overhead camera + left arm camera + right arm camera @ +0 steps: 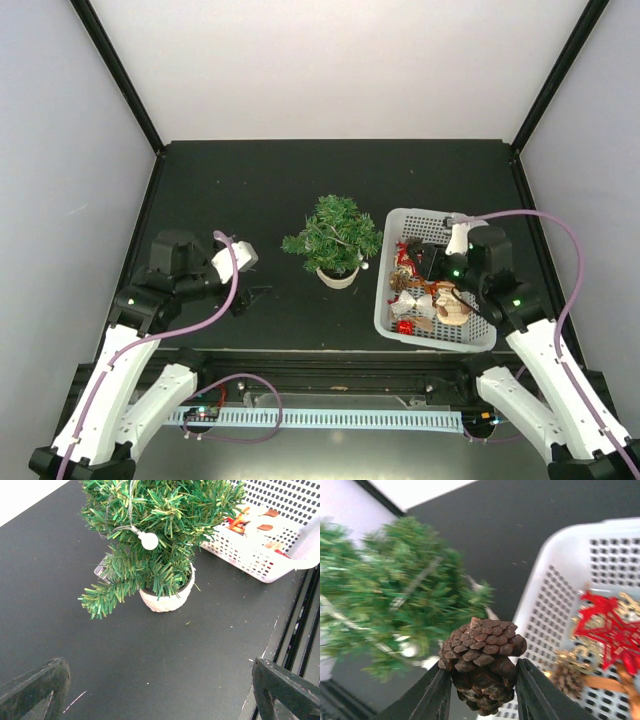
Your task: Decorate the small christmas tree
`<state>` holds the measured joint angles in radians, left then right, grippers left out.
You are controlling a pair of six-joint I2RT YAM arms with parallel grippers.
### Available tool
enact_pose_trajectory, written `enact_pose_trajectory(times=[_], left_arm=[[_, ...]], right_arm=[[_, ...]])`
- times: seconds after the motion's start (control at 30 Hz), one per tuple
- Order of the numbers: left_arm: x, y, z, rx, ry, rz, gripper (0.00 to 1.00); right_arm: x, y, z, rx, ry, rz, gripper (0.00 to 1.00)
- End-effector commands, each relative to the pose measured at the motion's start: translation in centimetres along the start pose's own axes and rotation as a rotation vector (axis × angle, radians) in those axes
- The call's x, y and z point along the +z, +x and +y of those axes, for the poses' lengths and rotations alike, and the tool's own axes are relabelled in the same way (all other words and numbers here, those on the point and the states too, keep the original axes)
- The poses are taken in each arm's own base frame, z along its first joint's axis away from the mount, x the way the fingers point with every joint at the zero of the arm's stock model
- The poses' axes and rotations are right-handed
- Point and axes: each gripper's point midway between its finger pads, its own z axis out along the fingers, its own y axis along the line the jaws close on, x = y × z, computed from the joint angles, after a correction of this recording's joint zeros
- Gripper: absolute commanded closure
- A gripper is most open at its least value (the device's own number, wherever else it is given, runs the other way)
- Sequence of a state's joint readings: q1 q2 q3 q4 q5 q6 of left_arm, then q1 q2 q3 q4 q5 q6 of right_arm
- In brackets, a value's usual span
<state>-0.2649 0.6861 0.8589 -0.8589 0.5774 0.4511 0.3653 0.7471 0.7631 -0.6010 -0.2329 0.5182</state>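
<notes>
The small christmas tree [335, 233] stands mid-table in a cream-white pot [337, 277]. It also shows in the left wrist view [155, 510], with a white bulb [149, 541] on a wire among its branches. My right gripper [482, 672] is shut on a brown pine cone [482, 650] and holds it over the left rim of the white basket [555, 605], with the blurred tree [405, 590] just beyond. In the top view my right gripper [425, 260] is over the basket's left half. My left gripper [160, 690] is open and empty, left of the tree.
The white lattice basket [392, 300] stands right of the tree and holds red and gold ornaments, among them a red star [607, 625] and a small glittery cone [565, 677]. A black rail runs along the table's near edge [330, 360].
</notes>
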Motion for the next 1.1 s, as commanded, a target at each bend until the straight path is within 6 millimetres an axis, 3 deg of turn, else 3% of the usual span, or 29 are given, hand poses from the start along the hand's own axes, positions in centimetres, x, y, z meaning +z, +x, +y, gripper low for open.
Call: enact_pose_trajectory(times=[0.0, 0.37, 0.63, 1.07], left_arm=[[-0.3, -0.5, 0.0, -0.004, -0.002, -0.032, 0.01], [-0.3, -0.4, 0.3, -0.012, -0.014, -0.032, 0.01], [-0.3, -0.1, 0.5, -0.022, -0.022, -0.031, 0.01], [-0.3, -0.1, 0.5, -0.021, -0.028, -0.034, 0.01]], right_arm=[[-2.0, -2.3, 5.1, -0.082, -0.212, -0.036, 0.62], [-0.8, -5.0, 10.6, -0.150, -0.299, 0.020, 0.62], [0.3, -4.5, 13.3, -0.180, -0.352, 0.062, 0.62], [2.5, -3.8, 14.9, -0.201, -0.360, 0.123, 0.62]])
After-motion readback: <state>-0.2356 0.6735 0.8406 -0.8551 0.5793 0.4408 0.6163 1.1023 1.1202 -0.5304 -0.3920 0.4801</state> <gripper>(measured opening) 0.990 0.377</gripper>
